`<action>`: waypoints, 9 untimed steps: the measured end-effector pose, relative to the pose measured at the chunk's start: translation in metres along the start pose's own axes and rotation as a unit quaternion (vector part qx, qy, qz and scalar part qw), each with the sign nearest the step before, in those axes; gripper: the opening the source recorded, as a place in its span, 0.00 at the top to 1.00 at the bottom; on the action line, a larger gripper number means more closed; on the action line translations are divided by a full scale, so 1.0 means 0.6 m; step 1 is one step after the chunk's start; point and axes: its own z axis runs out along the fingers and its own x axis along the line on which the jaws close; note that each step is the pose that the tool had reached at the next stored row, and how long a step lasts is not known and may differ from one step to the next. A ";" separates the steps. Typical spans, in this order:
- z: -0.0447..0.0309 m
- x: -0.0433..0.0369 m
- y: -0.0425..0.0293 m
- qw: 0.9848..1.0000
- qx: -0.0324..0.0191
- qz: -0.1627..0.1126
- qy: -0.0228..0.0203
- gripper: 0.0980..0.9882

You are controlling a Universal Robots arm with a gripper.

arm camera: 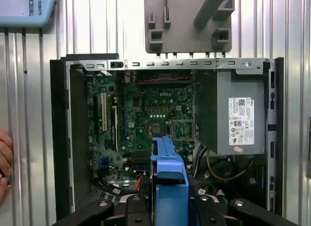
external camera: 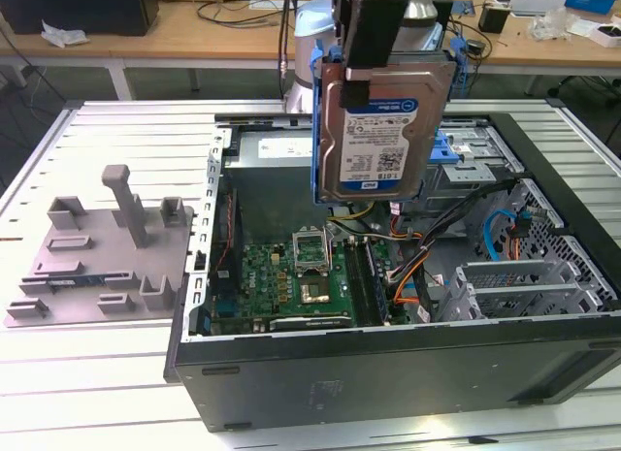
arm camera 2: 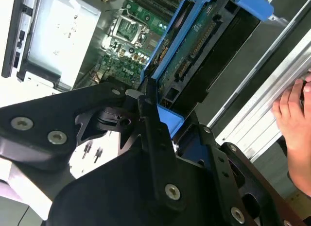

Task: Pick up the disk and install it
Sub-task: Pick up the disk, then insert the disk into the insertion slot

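Note:
The disk, a silver hard drive with a blue-and-white label in a blue plastic bracket, hangs upright above the open computer case. My gripper is shut on its upper edge. In the second wrist view the disk shows edge-on with its circuit side visible, clamped between the black fingers. In the first wrist view the blue bracket of the disk sticks out from my gripper over the motherboard.
The motherboard lies in the case floor, with cables beside it. A grey metal drive cage with a blue latch sits behind the disk. A grey fixture plate lies at the exterior view's left. A person's hand rests on the slatted table.

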 end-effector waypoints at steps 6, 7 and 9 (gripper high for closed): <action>0.000 0.014 -0.017 1.000 0.000 0.001 -0.001 0.70; 0.000 0.014 -0.018 1.000 0.000 0.001 -0.001 0.70; 0.000 0.014 -0.018 1.000 0.000 0.001 -0.001 0.70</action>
